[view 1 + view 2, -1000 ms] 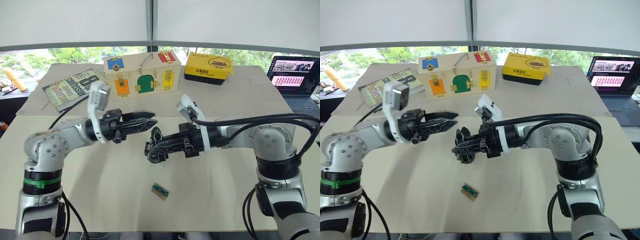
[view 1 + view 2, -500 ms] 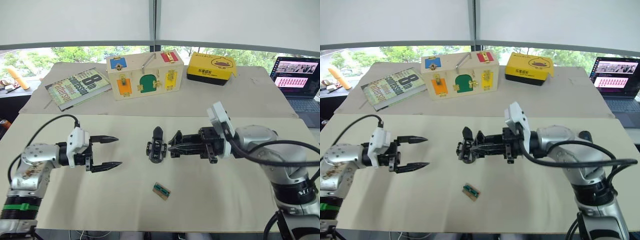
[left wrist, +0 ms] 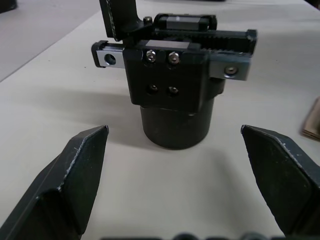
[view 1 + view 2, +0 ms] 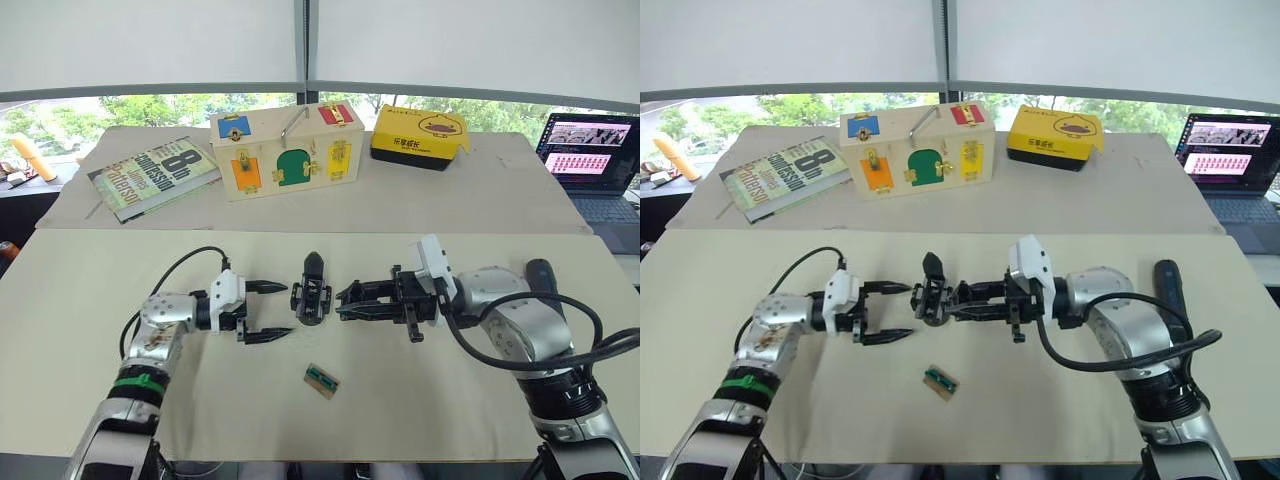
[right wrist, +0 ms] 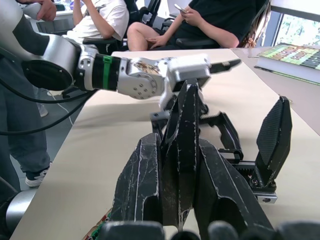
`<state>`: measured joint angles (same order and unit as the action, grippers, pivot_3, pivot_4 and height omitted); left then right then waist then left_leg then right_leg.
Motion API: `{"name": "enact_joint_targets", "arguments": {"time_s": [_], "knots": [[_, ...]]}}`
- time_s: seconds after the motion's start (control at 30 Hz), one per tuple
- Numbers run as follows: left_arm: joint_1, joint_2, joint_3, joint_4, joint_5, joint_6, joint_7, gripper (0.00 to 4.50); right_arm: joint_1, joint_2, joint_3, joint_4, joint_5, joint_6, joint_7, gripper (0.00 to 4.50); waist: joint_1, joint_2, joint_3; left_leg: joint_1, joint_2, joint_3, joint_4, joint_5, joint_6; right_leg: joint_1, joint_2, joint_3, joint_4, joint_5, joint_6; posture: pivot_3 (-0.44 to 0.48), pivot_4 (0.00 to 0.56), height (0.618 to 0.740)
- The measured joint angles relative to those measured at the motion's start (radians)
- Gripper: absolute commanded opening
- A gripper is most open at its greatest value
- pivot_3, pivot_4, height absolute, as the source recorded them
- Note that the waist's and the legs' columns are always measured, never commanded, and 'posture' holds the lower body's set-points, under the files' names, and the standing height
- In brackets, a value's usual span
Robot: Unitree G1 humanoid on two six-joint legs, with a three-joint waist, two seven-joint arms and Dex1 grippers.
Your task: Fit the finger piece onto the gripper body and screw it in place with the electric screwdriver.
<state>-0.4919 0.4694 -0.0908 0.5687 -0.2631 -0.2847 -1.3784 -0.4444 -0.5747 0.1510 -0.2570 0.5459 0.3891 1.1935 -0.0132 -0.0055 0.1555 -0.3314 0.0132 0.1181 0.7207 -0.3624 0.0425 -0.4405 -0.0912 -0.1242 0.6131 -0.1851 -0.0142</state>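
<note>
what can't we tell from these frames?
- Gripper body: its far side, hidden by its own block in the left wrist view.
- Right gripper: its fingers hold a black piece; the contact is hidden by the fingers.
- Small card on the table: too small to identify.
- Dark tool: partly behind the right arm.

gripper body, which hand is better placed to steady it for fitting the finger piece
Left. The left hand is open, its fingers just short of the gripper body standing on the table. The right hand is shut on a black finger-like piece, so it is busy.
</note>
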Motion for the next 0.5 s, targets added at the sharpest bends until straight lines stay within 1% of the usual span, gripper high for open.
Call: {"name": "enact_joint_targets", "arguments": {"time_s": [0.07, 0.17, 0.3, 0.5], "knots": [[-0.019, -0.030, -0.022, 0.027, 0.014, -0.002, -0.003, 4.50, 0.001, 0.004, 0.001, -0.010, -0.001, 0.000, -0.007, 0.40, 0.000, 0.000, 0.000, -0.001, 0.000, -0.001, 0.001, 0.000, 0.000, 0.000, 0.000, -0.001, 0.000, 0.000, 0.000, 0.000, 0.150, 0.740], [-0.042, -0.050, -0.040, 0.060, 0.030, -0.004, -0.011, 4.50, 0.001, 0.006, 0.001, -0.029, -0.001, 0.005, -0.019, 0.40, 0.000, 0.000, 0.000, -0.002, 0.000, -0.003, 0.002, 0.000, 0.000, 0.000, 0.000, -0.001, 0.000, 0.000, 0.000, 0.000, 0.150, 0.740], [-0.069, -0.080, -0.044, 0.097, 0.034, -0.006, -0.009, 4.50, 0.001, 0.007, 0.001, -0.039, -0.001, 0.013, -0.033, 0.40, 0.002, 0.000, 0.000, -0.003, 0.000, -0.005, 0.005, 0.000, 0.000, 0.000, -0.001, -0.002, 0.000, 0.000, 0.000, 0.000, 0.150, 0.740], [-0.105, -0.101, -0.046, 0.156, 0.066, -0.046, 0.007, 4.50, 0.001, 0.019, 0.001, -0.063, -0.001, 0.027, -0.057, 0.40, 0.003, 0.000, 0.000, -0.003, 0.001, -0.009, 0.007, 0.000, 0.001, 0.000, -0.001, -0.001, 0.001, 0.002, -0.001, 0.000, 0.150, 0.740]]}}
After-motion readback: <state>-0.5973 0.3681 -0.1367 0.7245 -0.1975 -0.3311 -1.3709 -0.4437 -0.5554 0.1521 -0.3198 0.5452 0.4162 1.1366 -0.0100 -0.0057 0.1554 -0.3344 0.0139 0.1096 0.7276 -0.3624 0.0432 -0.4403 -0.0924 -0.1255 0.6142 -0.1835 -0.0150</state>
